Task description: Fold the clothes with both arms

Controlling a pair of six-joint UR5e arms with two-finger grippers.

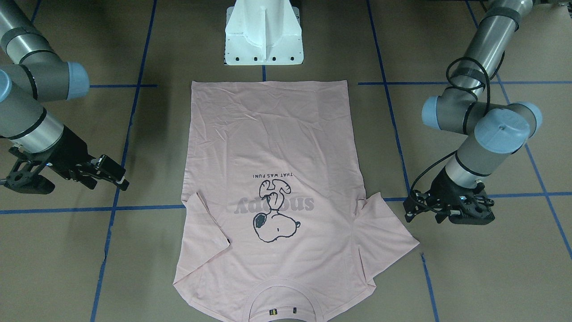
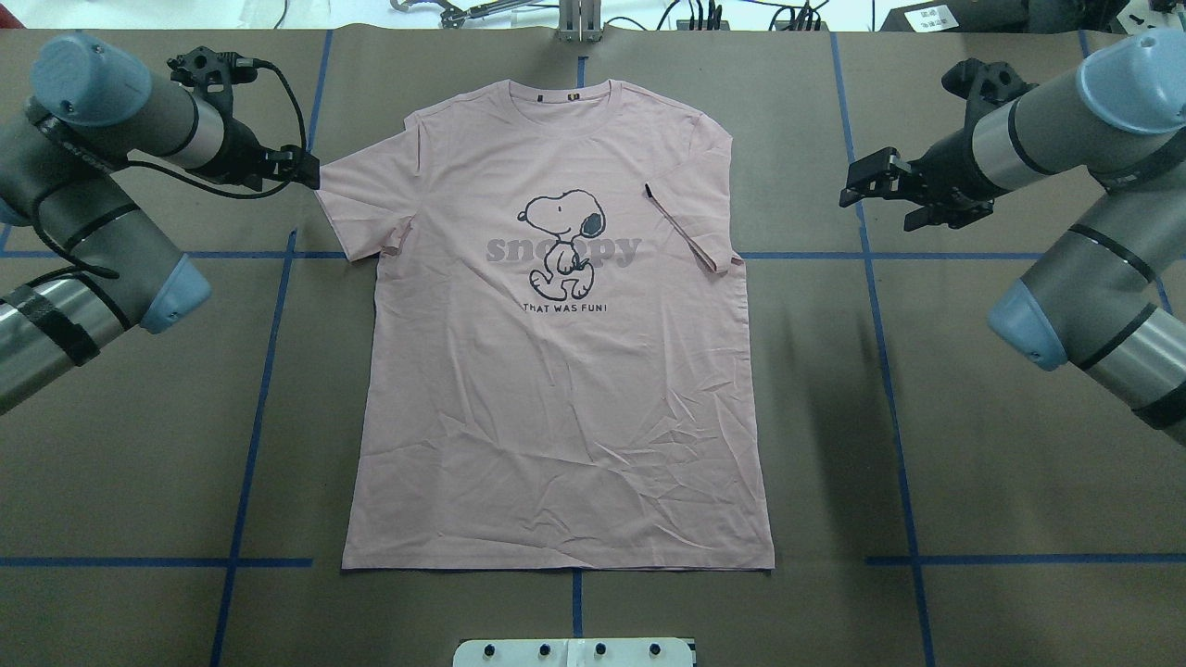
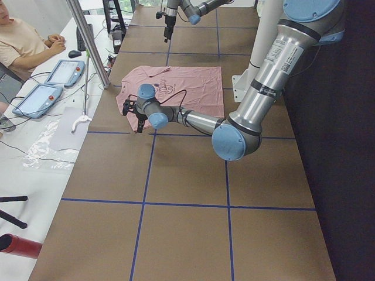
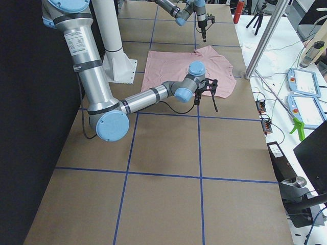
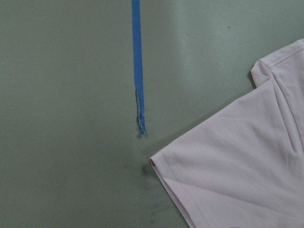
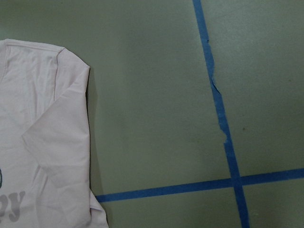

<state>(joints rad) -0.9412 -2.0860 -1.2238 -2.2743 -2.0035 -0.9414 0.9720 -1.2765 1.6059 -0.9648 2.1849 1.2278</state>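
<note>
The pale pink T-shirt (image 2: pixel 556 417) lies flat on the counter (image 2: pixel 973 463), print up and collar away from the robot, with one sleeve (image 2: pixel 690 222) folded in over the chest. The right tool (image 2: pixel 876 195) hangs well clear of the cloth, its fingers apparently spread and holding nothing. The left tool (image 2: pixel 301 171) sits by the outspread sleeve (image 2: pixel 357 204) (its fingers nearly wide open).

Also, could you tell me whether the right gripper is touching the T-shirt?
Apart. The overhead view shows a wide strip of bare table between the right gripper and the nearest edge of the T-shirt.
</note>
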